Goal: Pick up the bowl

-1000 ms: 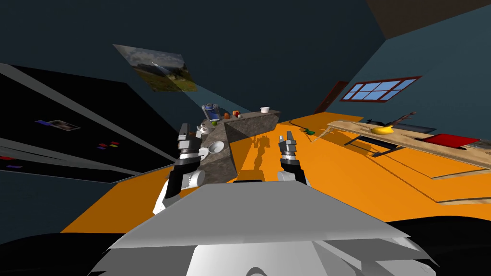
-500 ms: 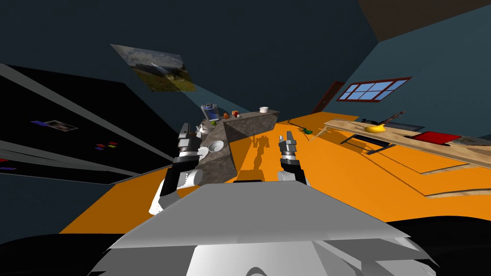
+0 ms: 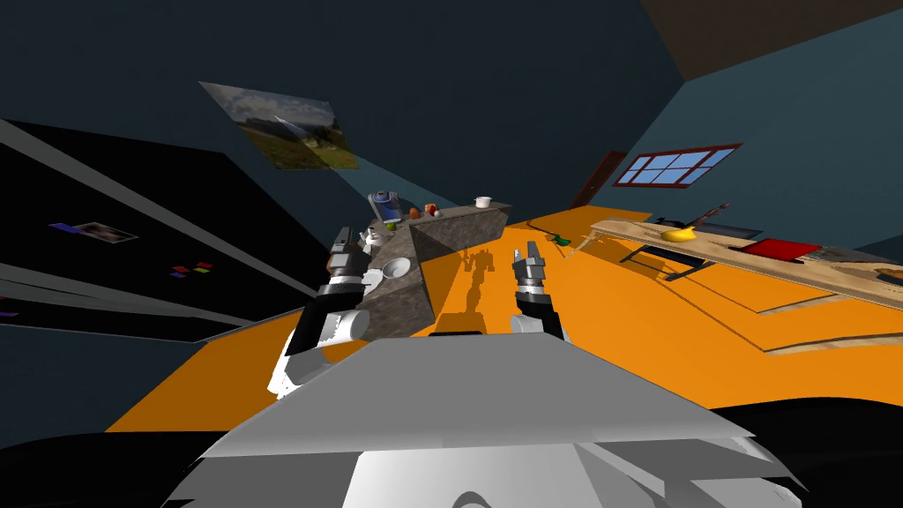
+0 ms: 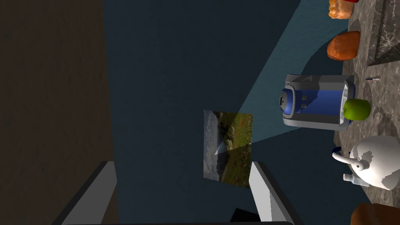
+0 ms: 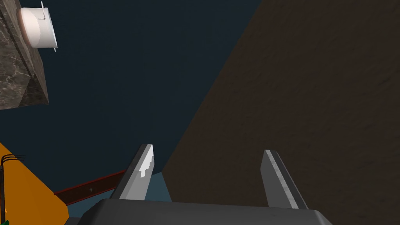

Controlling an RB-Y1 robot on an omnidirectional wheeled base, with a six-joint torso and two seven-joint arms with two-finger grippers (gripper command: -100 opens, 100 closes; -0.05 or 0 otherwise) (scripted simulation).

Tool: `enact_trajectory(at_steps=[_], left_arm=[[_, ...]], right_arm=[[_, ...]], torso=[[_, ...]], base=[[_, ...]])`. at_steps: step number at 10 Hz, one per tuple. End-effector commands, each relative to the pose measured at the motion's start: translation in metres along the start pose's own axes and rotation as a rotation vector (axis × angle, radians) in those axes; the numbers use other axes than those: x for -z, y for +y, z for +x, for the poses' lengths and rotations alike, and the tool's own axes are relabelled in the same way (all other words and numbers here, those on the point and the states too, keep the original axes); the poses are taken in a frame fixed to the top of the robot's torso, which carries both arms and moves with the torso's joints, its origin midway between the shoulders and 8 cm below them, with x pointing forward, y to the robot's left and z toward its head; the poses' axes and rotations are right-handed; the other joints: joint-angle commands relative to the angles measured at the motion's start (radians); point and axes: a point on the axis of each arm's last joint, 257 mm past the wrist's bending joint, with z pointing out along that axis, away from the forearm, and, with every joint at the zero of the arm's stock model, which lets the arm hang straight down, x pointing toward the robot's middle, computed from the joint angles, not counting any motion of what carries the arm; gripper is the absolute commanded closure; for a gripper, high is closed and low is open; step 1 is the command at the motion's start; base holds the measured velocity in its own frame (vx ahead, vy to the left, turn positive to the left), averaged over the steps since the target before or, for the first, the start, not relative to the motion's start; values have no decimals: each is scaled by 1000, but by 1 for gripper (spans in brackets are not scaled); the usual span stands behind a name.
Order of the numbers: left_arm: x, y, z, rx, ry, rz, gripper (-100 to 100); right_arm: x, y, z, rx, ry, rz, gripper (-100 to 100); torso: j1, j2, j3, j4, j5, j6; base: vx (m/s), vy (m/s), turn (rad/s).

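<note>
- Bowl (image 3: pixel 396 266): white, mouth up, standing on the near end of the grey marbled surface (image 3: pixel 458 231). Nothing grips it.
- Change noted: over the last second the whole head view has swung, and the wooden table (image 3: pixel 630 230) has slid across it. I read that as my own turn of base or torso. The bowl holds its place on the surface. The left forearm has dropped outward a little, while the left gripper (image 3: pixel 351 236) stays beside the bowl.
- Meaning, as a judgement: approach and alignment are still under way, and no grasp has begun.
- Bowl against jaws: in the head view it lies just beside the left gripper, toward my midline, and apart from the jaws. The left jaws are spread wide and empty. They point toward a landscape picture (image 4: pixel 228 146) on the wall rather than at the bowl.
- Farther along the surface: a white teapot (image 4: pixel 375 162), a green apple (image 4: pixel 356 109) just beside a blue and grey appliance (image 4: pixel 316 101), and a white pot (image 5: pixel 37 27) at the far end.
- Right gripper (image 3: pixel 527 253): held over the orange floor (image 3: pixel 617 326), well apart from the bowl, jaws spread and holding nothing.
- Next move, as a judgement: the left wrist needs to turn toward the bowl's rim before closing.
</note>
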Motion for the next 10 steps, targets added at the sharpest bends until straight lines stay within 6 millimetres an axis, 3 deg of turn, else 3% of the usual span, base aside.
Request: enact_trajectory(at_steps=[1,10], left_arm=[[-3,6,-3,9,0,-33,-100],[-4,47,-9,32,12,-225,-100]], right_arm=[[0,0,0,0,0,0,0],[0,0,0,0,0,0,0]], torso=[[0,0,0,0,0,0],[-1,-1,0,0,0,0]], base=[[-31,-6,-46],[-24,-8,-29]])
